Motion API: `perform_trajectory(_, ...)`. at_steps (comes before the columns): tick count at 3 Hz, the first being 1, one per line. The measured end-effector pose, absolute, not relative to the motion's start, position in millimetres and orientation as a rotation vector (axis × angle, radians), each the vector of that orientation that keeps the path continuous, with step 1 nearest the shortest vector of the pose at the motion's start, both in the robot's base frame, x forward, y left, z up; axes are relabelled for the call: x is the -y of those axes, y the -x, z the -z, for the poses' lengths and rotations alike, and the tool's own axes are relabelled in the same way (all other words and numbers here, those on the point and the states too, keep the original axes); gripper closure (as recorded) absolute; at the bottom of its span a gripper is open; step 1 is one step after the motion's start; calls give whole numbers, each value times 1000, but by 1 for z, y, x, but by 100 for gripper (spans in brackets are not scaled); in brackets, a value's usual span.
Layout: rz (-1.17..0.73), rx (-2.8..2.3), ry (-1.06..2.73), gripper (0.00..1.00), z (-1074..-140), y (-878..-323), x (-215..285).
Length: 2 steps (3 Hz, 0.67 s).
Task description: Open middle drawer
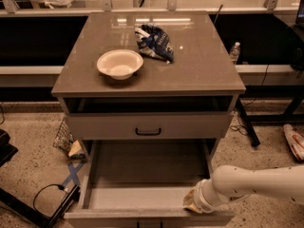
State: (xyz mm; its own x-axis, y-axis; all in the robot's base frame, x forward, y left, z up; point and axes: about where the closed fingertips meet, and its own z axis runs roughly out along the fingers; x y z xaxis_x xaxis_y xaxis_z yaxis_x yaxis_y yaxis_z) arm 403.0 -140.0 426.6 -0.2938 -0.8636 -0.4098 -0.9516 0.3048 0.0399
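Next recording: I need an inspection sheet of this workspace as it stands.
Surface: grey cabinet top, glossy, two items on it.
Job's things: middle drawer pulled far out.
Clutter: white bowl; blue snack bag.
Grippers: gripper at the open drawer's front rim, right side.
Cables: black cable on the floor, left.
Surroundings: upper drawer pushed in; water bottle behind; blue tape cross on the floor.

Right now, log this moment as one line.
middle drawer: pulled out | claw: at its front right edge | tabletop: bowl, blue bag
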Motion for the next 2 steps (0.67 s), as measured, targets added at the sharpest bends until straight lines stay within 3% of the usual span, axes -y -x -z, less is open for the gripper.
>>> perform_trajectory(1, -401, -2266, 1640, 16, -426, -402, 139)
perform_trajectory(2, -403, -2266, 1642, 0, -425, -402, 139)
